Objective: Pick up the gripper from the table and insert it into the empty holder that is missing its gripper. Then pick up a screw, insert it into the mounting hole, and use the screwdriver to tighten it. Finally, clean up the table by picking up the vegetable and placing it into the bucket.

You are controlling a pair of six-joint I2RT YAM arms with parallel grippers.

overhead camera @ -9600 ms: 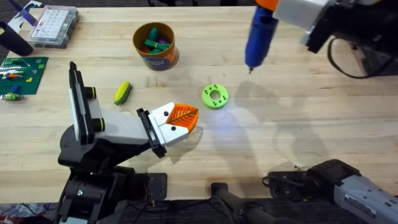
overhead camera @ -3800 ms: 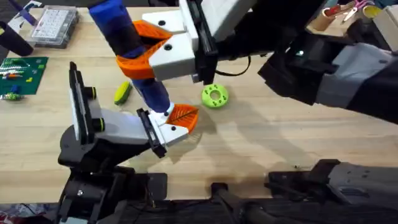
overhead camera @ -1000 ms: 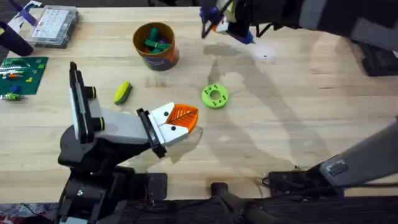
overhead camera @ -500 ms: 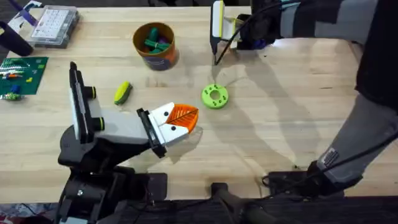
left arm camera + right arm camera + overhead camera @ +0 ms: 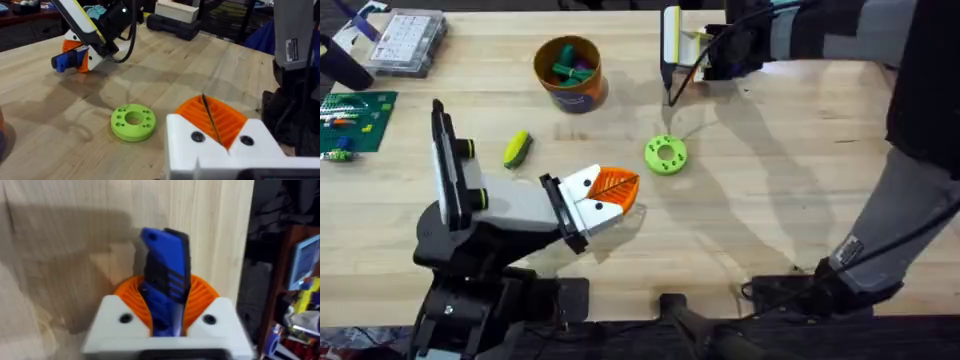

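Right hand [image 5: 165,317] opening around screwdriver [image 5: 165,275], beyond green ring [image 5: 666,155]; left hand [image 5: 212,120] pressed together. Risk: tilted release, screwdriver rolling across bench [image 5: 800,180].

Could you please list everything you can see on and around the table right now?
table: one, light wood, under everything.
bucket: one, orange-brown with a blue band, far side left of middle, green toys inside.
vegetable: one, yellow and green, lying nearer than the bucket.
ring: one, lime green, flat near the middle.
parts box: one, clear, far left corner.
baseplate: one, green, left edge.
screwdriver: one, blue, being let go at the far side.
left gripper: white with orange pads, shut and empty, beside the ring.
right gripper: white with orange pads, opening around the screwdriver.
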